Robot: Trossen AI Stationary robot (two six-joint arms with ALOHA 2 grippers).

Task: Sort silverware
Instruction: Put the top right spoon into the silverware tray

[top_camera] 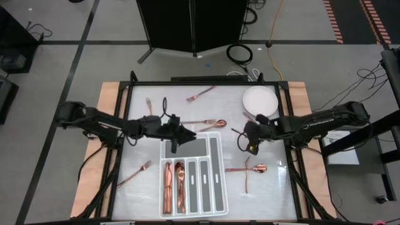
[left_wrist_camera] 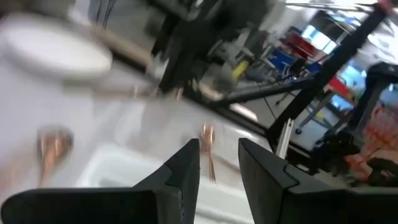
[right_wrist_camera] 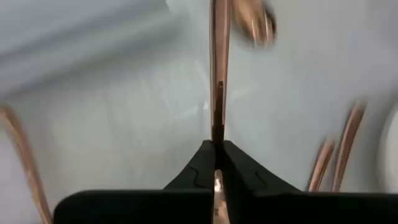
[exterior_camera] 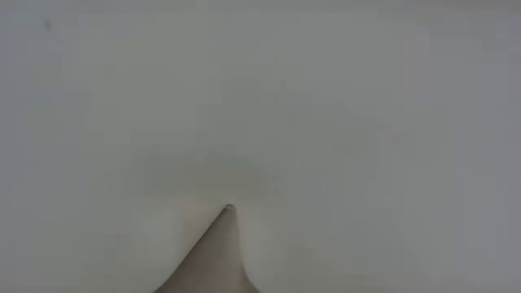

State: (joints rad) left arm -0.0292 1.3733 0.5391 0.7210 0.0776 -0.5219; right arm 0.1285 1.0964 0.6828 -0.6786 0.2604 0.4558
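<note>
One white table (top_camera: 144, 119) carries one divided tray (top_camera: 212, 187) at six o'clock with about three copper pieces (top_camera: 172, 184) in its leftmost slots, one round plate (top_camera: 260, 99) at two o'clock, roughly eight loose silverware pieces (top_camera: 200, 94), the right gripper (top_camera: 248, 145) pinched tight on one copper utensil (right_wrist_camera: 219, 74), and the left gripper (top_camera: 173, 145), part-open, empty, over the tray's top edge.

Glossy copper-toned metal silverware (top_camera: 170, 185) in a smooth white plastic tray (top_camera: 215, 194).
</note>
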